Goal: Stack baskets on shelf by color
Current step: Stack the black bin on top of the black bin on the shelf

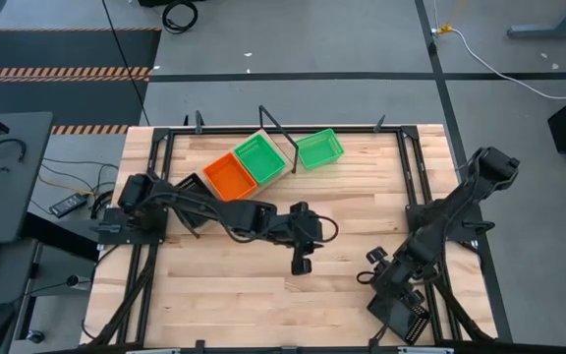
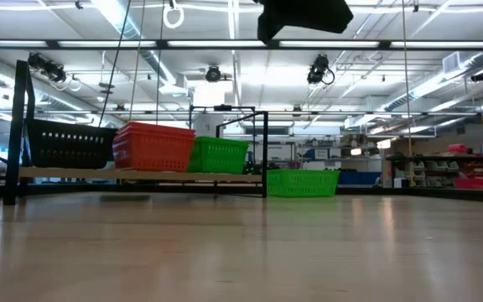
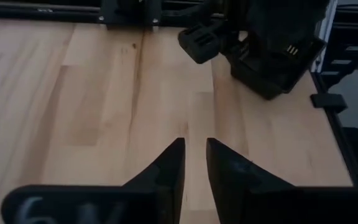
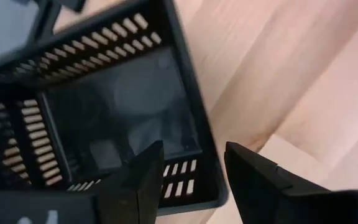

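Observation:
The shelf (image 2: 141,174) stands at the table's far side and bears a black basket (image 2: 70,144), orange baskets (image 1: 229,175) and a green basket (image 1: 260,159). Another green basket (image 1: 319,147) rests on the table just right of the shelf. A further black basket (image 4: 123,106) sits on the table near the front right (image 1: 401,313). My right gripper (image 4: 191,158) is open above this basket's corner, one finger over its inside and one over its outside. My left gripper (image 3: 194,152) hangs over bare table at mid-table (image 1: 301,262), empty, with only a narrow gap between its fingers.
Black frame rails (image 1: 421,177) run along the table's left and right sides. The two grippers are close, about a basket's length apart. Bare tabletop (image 1: 224,285) lies at the near left. Cables and a desk (image 1: 8,167) stand beyond the table's left edge.

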`<act>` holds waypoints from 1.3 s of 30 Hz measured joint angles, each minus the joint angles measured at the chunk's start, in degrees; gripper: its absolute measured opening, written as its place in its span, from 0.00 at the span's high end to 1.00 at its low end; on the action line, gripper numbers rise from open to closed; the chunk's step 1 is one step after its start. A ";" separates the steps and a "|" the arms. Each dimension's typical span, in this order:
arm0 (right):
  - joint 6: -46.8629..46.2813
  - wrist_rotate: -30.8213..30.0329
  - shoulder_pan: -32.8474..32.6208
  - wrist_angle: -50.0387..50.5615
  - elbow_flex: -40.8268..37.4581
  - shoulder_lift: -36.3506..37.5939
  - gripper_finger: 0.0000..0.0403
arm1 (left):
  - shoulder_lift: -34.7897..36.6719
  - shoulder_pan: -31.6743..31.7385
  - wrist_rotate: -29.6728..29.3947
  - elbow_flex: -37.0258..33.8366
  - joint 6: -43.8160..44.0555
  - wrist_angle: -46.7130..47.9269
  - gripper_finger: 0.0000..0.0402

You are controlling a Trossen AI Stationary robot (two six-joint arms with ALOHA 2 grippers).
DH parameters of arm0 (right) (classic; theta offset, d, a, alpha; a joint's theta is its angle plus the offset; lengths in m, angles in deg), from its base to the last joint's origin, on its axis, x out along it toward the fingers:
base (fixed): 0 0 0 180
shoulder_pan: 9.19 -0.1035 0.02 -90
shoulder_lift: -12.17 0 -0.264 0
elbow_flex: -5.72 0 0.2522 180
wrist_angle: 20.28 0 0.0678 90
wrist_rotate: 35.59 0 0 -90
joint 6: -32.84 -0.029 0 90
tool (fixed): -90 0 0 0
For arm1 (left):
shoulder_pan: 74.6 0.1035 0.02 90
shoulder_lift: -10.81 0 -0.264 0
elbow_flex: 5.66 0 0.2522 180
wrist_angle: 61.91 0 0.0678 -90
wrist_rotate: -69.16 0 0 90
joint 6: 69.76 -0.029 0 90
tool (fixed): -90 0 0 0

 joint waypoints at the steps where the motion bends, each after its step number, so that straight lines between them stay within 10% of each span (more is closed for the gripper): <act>1: 0.30 -0.14 -0.35 0.01 0.00 -0.61 0.56 | 0.00 -0.36 -0.14 0.00 0.68 0.04 0.83; 9: 4.05 -10.57 0.03 -0.54 -0.02 -2.98 0.56 | 0.00 -3.39 -0.93 0.00 3.69 -0.05 0.82; 15: 7.42 -33.74 3.35 -3.16 -0.02 -3.50 0.56 | 0.00 -4.69 -1.56 0.00 4.35 0.00 0.83; 24: 6.16 -52.62 5.10 -3.09 7.49 -0.56 0.56 | 0.00 -4.56 -2.05 0.00 5.14 0.35 0.83; 39: -18.46 -14.58 -2.19 20.51 12.36 6.76 0.57 | -7.63 -6.07 -3.07 -0.04 6.22 -9.54 0.84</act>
